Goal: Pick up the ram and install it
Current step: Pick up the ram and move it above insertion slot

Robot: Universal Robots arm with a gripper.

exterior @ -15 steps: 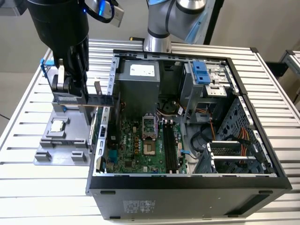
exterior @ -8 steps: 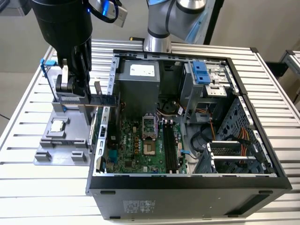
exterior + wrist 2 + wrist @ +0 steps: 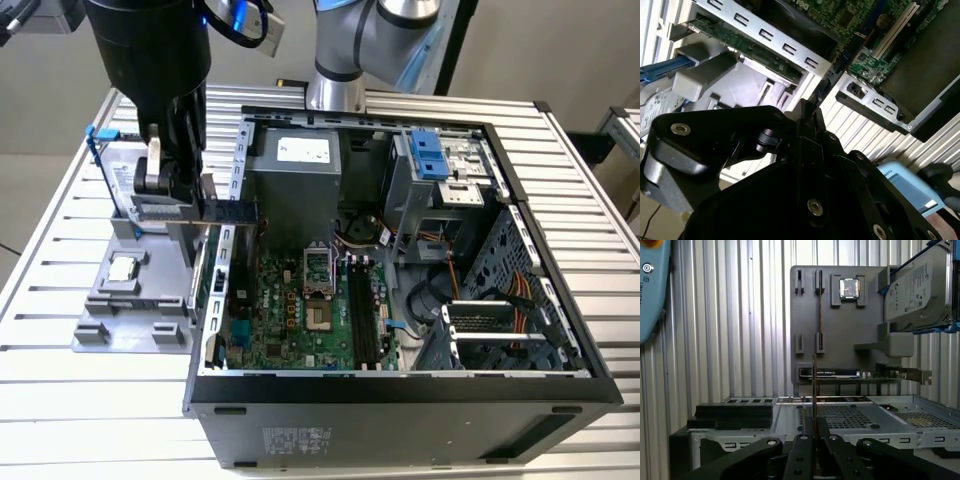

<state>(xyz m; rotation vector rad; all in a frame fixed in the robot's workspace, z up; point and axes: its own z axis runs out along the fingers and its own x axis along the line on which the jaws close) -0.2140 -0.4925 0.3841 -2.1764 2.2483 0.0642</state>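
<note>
The ram is a thin dark bluish stick held level in my gripper, which is shut on it. It hangs above the gap between the grey parts holder and the open computer case, one end reaching over the case's wall on the exterior view's left. In the first wrist view the ram shows edge-on, rising from the gripper. In the second wrist view its dark edge runs out from the gripper. The motherboard's long black slots lie inside the case, apart from the ram.
On the holder sit a square silver processor chip, a hard drive with blue rails and an expansion card. Inside the case are a power supply, a drive cage and cables. The arm's base stands behind.
</note>
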